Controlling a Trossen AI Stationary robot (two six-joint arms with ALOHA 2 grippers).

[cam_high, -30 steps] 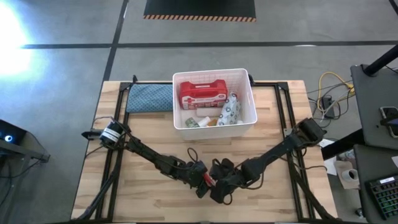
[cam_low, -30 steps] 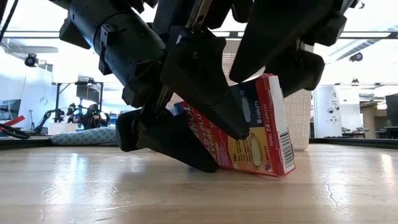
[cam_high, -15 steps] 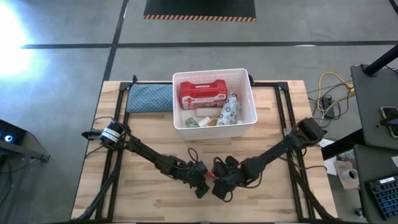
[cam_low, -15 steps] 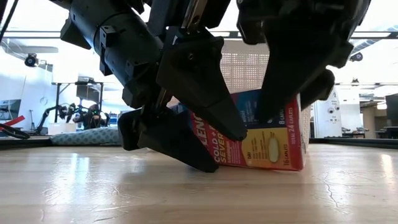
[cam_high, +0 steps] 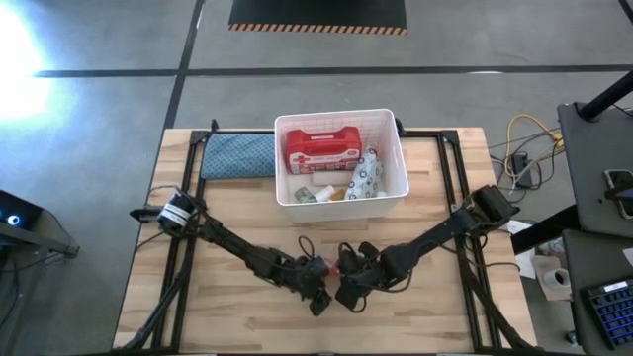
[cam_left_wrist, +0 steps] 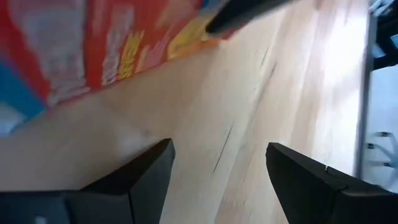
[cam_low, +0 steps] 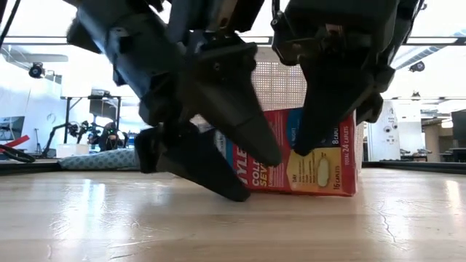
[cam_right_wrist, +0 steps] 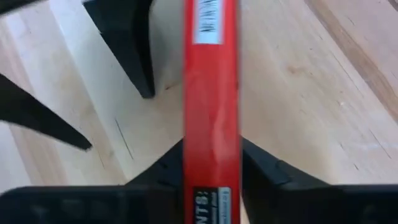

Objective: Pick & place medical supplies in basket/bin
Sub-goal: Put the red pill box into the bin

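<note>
Both arms reach low over the front of the wooden worktop [cam_high: 227, 297], meeting near its middle. The right gripper [cam_high: 348, 293] has its jaws closed narrow on the small red-white-blue box [cam_low: 306, 156], one finger on each broad face; from its wrist camera the box's thin red edge [cam_right_wrist: 210, 93] runs straight up between the two dark fingers [cam_right_wrist: 264, 171]. The box stands upright on its long edge with its bottom resting on the wood, its printed face towards the low camera. The left gripper [cam_high: 318, 295] sits just beside it, jaws spread wide and gripping nothing, the fingertips [cam_low: 218, 178] angled down to the wood next to the box; bare boards show between its two fingers [cam_left_wrist: 146, 171], with the box's red and yellow print [cam_left_wrist: 93, 43] a little beyond them. Well back from all this, the white tub [cam_high: 341, 196] stands at the far middle of the worktop. In it lie the red first-aid case [cam_high: 321, 148], the patterned wipes packet [cam_high: 365, 176] and a few small bottles and caps [cam_high: 315, 192]. The teal cloth pad [cam_high: 237, 155] lies against the tub's left side.
</note>
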